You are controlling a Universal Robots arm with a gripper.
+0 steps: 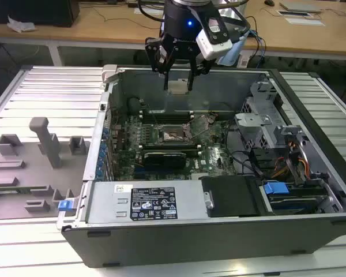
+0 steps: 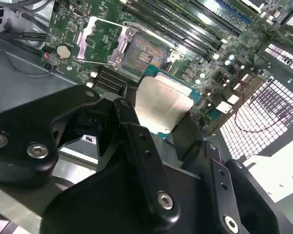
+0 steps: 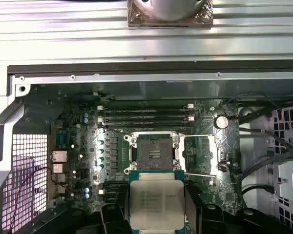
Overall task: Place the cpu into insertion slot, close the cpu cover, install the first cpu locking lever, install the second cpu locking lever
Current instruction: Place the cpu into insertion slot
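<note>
At the exterior view's left, a grey fixture tray [image 1: 23,173] carries several grey blocks, and a blue tab [image 1: 66,204] sits at the corner of the open computer case [image 1: 219,242]. On the case's near shroud is a black-and-white label [image 1: 154,202]; its print and symbols are too small to make out.

Further along, the green motherboard [image 1: 127,147] lies flat in the case. The insertion slot [image 1: 174,134] on it is uncovered, showing its dark frame and contact field in both wrist views [image 3: 154,152] [image 2: 142,54]. 4 long memory slots [image 3: 144,114] run beside it.

Above the slot, near the case's far wall, hangs the gripper [image 1: 178,82]. Its 2 black fingers [image 3: 118,214] pinch the cpu [image 1: 177,87] by opposite edges, clear of the board. The first wrist view shows the cpu [image 3: 155,202] with its silver top up and faint lettering that cannot be read. In the second wrist view the cpu [image 2: 161,105] is tilted in the picture, with a small white tag [image 2: 89,139] with dark marks on the case wall past the gripper.

Just toward the exterior view's right of the slot, the cpu cover [image 3: 200,153] lies swung open, green board visible through its window [image 2: 100,41], with a thin wire lever [image 3: 200,174] beside it. A round coin cell [image 3: 221,121] sits nearby.

At the far right are metal drive bays [image 1: 259,124], orange cables [image 1: 303,167] and another blue tab [image 1: 275,188].
</note>
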